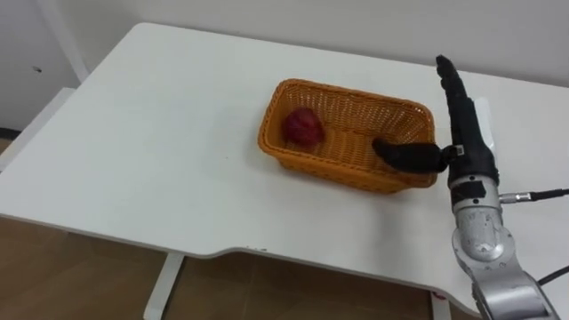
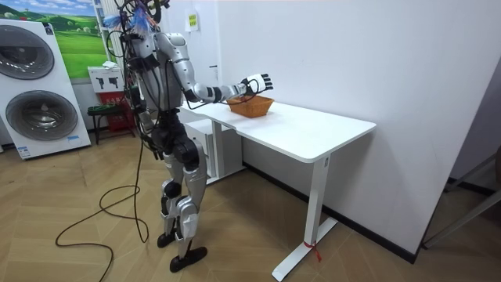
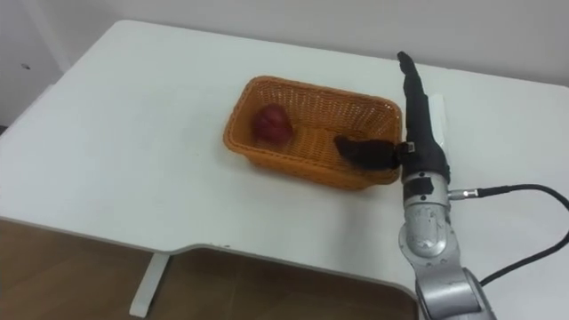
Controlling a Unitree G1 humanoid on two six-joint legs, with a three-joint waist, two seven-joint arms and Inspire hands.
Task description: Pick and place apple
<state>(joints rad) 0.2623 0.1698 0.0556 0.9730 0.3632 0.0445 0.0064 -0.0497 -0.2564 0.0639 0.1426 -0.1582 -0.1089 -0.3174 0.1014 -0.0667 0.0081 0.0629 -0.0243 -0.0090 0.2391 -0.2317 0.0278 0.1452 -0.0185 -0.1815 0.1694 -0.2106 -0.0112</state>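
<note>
One apple (image 1: 303, 126), in the left end of the basket (image 1: 351, 176) on the table (image 1: 151, 142). My read: round, firm, smooth-skinned, light enough for one hand. It'd likely roll or slip out of a shallow pinch, and bruise if squeezed hard. Best hold is from above around the widest part, thumb opposite the fingers.

Right hand (image 1: 466, 133) is at the basket's right end, apart from the apple. It's edge-on and empty, fingers (image 1: 449, 78) straight and pointing away from the robot. Thumb sticks out left across the basket's end; can't tell if it touches. Arm is stretched forward over the table.
</note>
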